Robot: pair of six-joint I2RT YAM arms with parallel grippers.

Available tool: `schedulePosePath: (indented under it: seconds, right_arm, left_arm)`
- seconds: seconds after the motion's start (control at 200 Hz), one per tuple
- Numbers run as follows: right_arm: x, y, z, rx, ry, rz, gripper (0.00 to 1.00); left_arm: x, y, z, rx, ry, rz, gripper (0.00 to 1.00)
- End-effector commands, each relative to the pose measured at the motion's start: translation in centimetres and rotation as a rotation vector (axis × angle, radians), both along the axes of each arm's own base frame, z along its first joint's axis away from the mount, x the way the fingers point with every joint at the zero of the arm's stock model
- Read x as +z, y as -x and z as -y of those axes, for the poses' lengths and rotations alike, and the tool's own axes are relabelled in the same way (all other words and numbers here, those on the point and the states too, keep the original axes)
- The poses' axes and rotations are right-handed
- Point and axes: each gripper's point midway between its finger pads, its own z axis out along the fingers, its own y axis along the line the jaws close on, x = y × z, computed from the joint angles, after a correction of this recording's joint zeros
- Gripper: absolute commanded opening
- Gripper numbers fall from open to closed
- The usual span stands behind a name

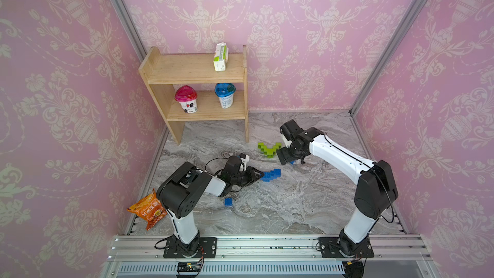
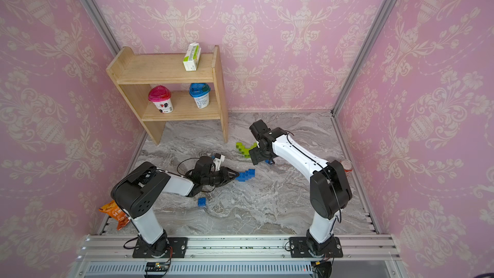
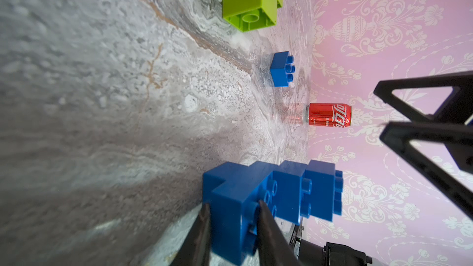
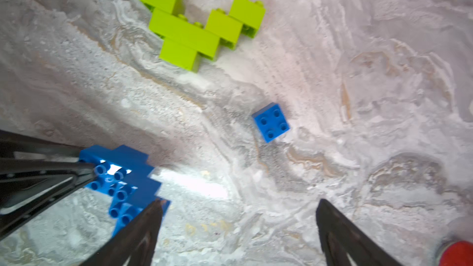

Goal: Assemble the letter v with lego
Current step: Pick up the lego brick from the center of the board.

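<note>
on the bench point(image 1: 294, 209), from left to right: a spare blue brick point(image 1: 228, 201) is lying beside the left arm; the left tool point(image 3: 234, 213) is pinching, jaws nearly together, the end brick of the blue stepped assembly point(image 1: 271, 175), which is resting on the bench near the middle; the lime-green v point(image 1: 268, 149) is lying farther back, apart from it; the right tool point(image 4: 240, 202) is hanging with jaws spread wide and empty, near a loose blue brick point(image 4: 271, 122). judged from their look, the bricks are behaving as light, rigid, smooth-sided plastic: flat opposite walls are offering the surest hold, with studs left clear for mating. press-fit joints are likely giving way under a twist, so the assembly is asking for a level carry and a grip close to the joint being pressed.
</note>
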Motion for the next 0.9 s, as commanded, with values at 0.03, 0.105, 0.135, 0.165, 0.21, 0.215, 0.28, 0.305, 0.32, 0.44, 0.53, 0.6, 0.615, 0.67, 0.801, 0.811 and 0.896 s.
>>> schedulePosePath:
  seconds: [0.03,0.105,0.135,0.165,0.21,0.215,0.28,0.305,0.32,0.44,0.53,0.6,0.615,0.67,0.801,0.811,0.896]
  right_arm:
    - [-3.8,-0.8,1.0,0.169,0.009,-0.095,0.87]
    - [-5.0,-1.2,0.8,0.272,-0.005,-0.130,0.85]
    - [-5.4,-1.4,0.7,0.305,0.000,-0.134,0.85]
    - [-5.7,-1.8,0.9,0.323,0.011,-0.133,0.83]
    - [-6.1,-2.4,1.1,0.340,0.019,-0.135,0.81]
    - [-6.1,-2.4,1.1,0.343,0.020,-0.136,0.81]
    - [-6.7,-3.3,1.4,0.341,0.014,-0.145,0.75]
    - [-7.0,-3.4,1.5,0.338,0.012,-0.155,0.72]
    - [-7.2,-3.5,1.5,0.339,0.012,-0.161,0.72]
    - [-8.6,-4.1,2.0,0.340,0.027,-0.190,0.71]
    - [-9.3,-4.4,2.0,0.339,0.036,-0.204,0.70]
    - [-9.6,-4.4,2.0,0.336,0.034,-0.211,0.68]
    - [-9.7,-4.4,2.0,0.334,0.030,-0.212,0.65]
    - [-9.8,-4.1,1.9,0.325,0.021,-0.222,0.59]
    - [-10.2,-3.3,2.0,0.306,0.007,-0.239,0.44]
    - [-10.1,-3.3,2.0,0.303,0.007,-0.238,0.42]
    - [-10.0,-2.8,2.1,0.279,-0.001,-0.237,0.32]
  left_arm:
    - [-0.3,0.3,0.1,-0.023,-0.012,0.001,0.30]
    - [-0.2,0.3,0.1,-0.022,-0.012,0.005,0.30]
    - [-0.2,0.3,0.1,-0.022,-0.012,0.004,0.30]
    - [-0.2,0.2,0.0,-0.020,-0.014,0.003,0.30]
    - [-0.2,0.3,0.0,-0.019,-0.016,0.004,0.30]
    - [-0.1,0.3,0.0,-0.020,-0.016,0.004,0.30]
    - [0.0,0.2,0.0,-0.020,-0.019,0.006,0.30]
    - [-0.1,0.2,-0.1,-0.020,-0.021,0.004,0.30]
    - [0.0,0.2,0.0,-0.019,-0.020,0.007,0.30]
    - [0.1,0.1,0.0,-0.021,-0.020,0.007,0.30]
    - [0.0,0.1,-0.1,-0.018,-0.024,0.005,0.30]
    - [0.0,0.1,-0.1,-0.018,-0.025,0.005,0.30]
    - [0.0,0.1,-0.1,-0.018,-0.026,0.006,0.30]
    - [0.0,0.0,-0.1,-0.018,-0.027,0.007,0.30]
    - [-0.1,0.1,-0.3,-0.014,-0.027,0.005,0.30]
    - [-0.1,0.0,-0.3,-0.013,-0.027,0.004,0.30]
    - [-0.1,0.0,-0.4,-0.012,-0.028,0.004,0.30]
